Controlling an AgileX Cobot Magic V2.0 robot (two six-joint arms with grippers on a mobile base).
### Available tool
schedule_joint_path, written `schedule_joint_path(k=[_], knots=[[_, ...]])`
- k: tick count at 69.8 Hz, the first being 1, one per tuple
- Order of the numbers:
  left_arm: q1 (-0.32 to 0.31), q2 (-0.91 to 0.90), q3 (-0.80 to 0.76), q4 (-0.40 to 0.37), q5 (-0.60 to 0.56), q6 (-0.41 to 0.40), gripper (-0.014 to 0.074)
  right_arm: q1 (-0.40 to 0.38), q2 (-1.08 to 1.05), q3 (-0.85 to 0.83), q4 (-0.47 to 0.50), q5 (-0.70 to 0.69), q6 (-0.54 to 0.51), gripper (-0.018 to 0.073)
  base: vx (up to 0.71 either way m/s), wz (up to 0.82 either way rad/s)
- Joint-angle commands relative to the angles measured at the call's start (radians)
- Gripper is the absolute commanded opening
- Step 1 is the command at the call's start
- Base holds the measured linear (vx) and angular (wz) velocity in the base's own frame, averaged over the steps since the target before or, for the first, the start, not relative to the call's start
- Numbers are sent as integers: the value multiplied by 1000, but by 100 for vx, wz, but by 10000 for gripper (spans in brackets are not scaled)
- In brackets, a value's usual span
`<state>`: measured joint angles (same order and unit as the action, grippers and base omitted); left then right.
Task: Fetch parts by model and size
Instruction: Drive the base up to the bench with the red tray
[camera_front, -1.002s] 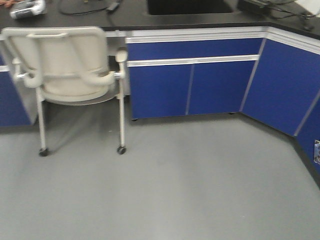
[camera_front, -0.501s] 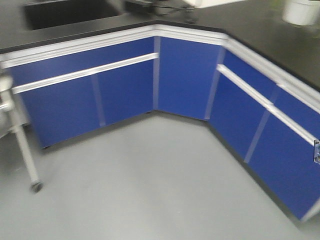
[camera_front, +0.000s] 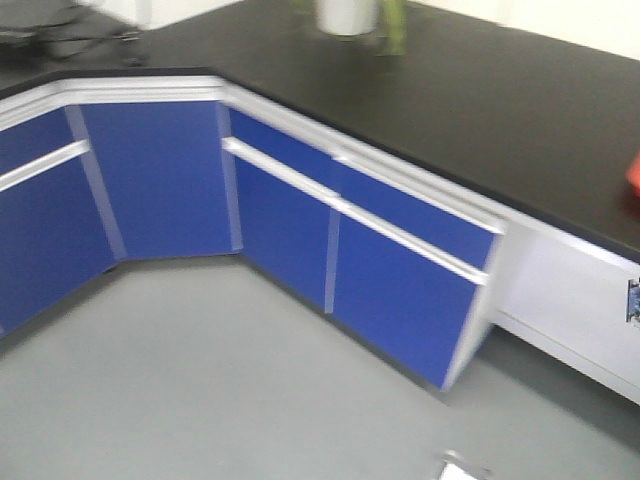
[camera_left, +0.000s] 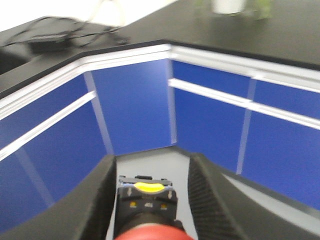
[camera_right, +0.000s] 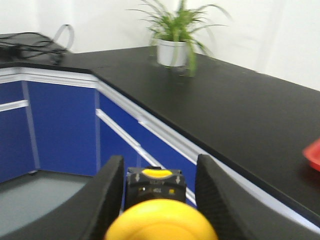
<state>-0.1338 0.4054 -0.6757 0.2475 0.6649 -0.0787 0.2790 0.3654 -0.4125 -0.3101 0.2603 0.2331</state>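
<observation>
Currently, the red-capped switch (camera_left: 149, 231) is pinched between the fingers of the left gripper (camera_left: 152, 165) — cap toward the camera. The yellow-capped switch (camera_right: 160, 222) is likewise clamped by the right gripper (camera_right: 160, 162). Both are held in the air before blue cabinets (camera_front: 290, 230) topped by a black counter (camera_front: 480, 110) — a potted plant (camera_right: 172, 45) is set on it.

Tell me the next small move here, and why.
Probably turn the base a little to the right. The left gripper holds the red switch and the right gripper the yellow switch, so picking looks done. A red object on the black counter is cut off at the pictures' right edge; turning would bring it into view, perhaps as a drop-off spot.
</observation>
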Motion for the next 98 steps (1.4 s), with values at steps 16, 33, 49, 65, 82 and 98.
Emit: schedule_joint_path(k=[16,33,49,65,82,98], knots=[[-2,13,-25,7,-73,-2,-6,0,5,-27,-12,-84,2,-9,14,-76],[-2,13,-25,7,-73,-2,-6,0,5,-27,-12,-84,2,-9,14,-78],[-2,13,-25,7,-73,-2,-6,0,5,-27,-12,-84,2,-9,14,-70],[-2,13,-25,7,-73,-2,-6,0,5,-27,-12,-84,2,-9,13,-42],[-2,13,-25,7,-73,-2,-6,0,5,-27,-12,-84,2,-9,14,-19],[-2,13,-25,7,-73,-2,-6,0,5,-27,-12,-84,2,-9,17,-2]])
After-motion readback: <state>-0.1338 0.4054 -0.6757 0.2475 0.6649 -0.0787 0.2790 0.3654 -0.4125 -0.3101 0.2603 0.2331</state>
